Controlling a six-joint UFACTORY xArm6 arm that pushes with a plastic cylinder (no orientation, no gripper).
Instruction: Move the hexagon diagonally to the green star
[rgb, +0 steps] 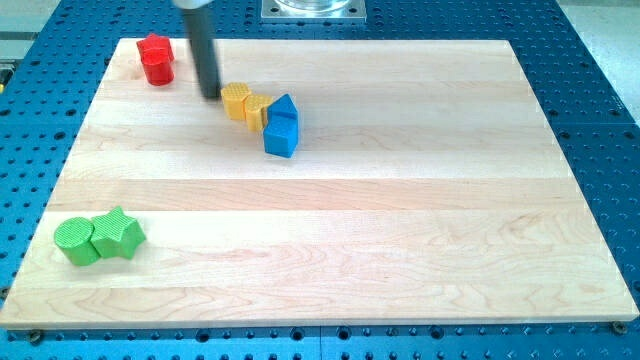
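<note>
A yellow hexagon (236, 100) lies in the upper left part of the wooden board (400, 230). My tip (210, 96) rests on the board just to the view's left of the hexagon, close to it or touching it. The green star (119, 233) lies near the board's lower left corner, far below and to the left of the hexagon. A green round block (76, 242) touches the star's left side.
A second yellow block (258, 109) touches the hexagon's right side. A blue triangular block (284, 106) and a blue cube (281, 136) sit right of it. A red block (155, 59) lies near the upper left corner.
</note>
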